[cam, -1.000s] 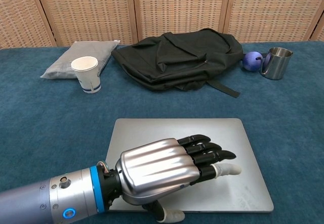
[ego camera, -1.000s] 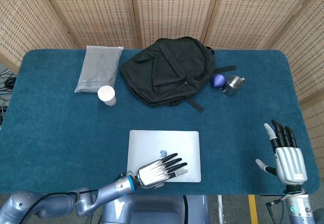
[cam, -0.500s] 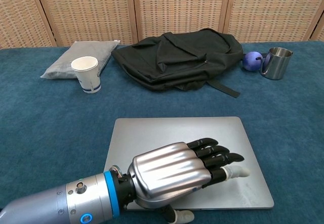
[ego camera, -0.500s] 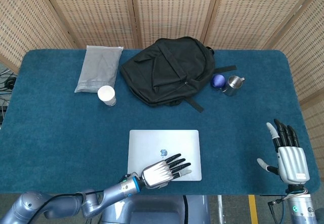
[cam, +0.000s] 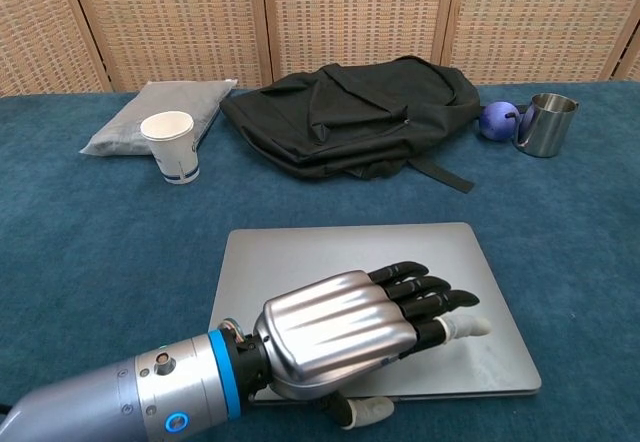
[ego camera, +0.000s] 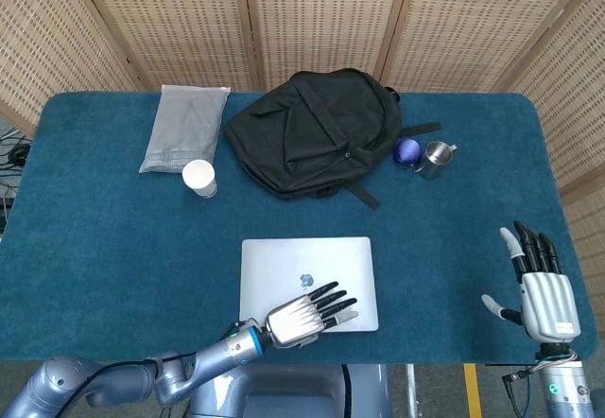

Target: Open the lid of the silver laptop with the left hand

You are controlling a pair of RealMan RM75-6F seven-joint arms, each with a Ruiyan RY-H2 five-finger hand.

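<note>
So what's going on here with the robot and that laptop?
The robot's left hand lies palm down over the near part of the silver laptop, fingers stretched across the lid and thumb at the front edge. The lid looks shut or barely cracked, so opening is not yet done. The right hand is open, off to the side, holding nothing. A backpack, cup and mug sit further back.

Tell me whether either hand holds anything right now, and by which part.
The left hand lies on the laptop lid, thumb under its near edge; whether it grips is unclear. The right hand holds nothing.
</note>
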